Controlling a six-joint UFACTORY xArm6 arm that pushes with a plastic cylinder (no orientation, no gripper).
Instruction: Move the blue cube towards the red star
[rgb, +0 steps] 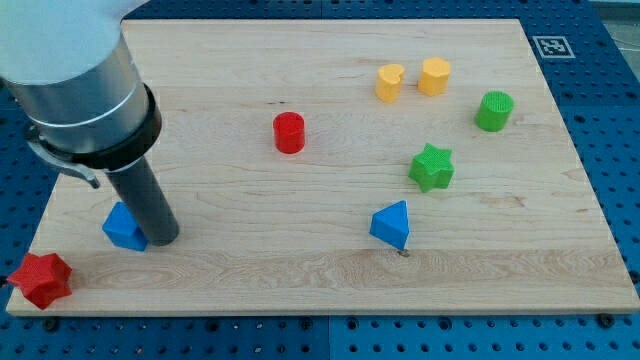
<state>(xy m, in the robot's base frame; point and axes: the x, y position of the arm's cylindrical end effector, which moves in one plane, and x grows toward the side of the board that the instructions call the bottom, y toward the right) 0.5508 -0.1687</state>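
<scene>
The blue cube (124, 227) sits near the board's bottom left, partly hidden by the rod. My tip (162, 240) rests on the board against the cube's right side. The red star (41, 279) lies at the board's bottom-left corner, a short way below and left of the cube, apart from it.
A red cylinder (289, 132) stands mid-board. A blue triangular block (391, 225) lies right of centre, a green star (431, 167) above it. Two yellow blocks (390, 82) (434, 76) and a green cylinder (494, 110) are at the top right. The arm's body covers the top left.
</scene>
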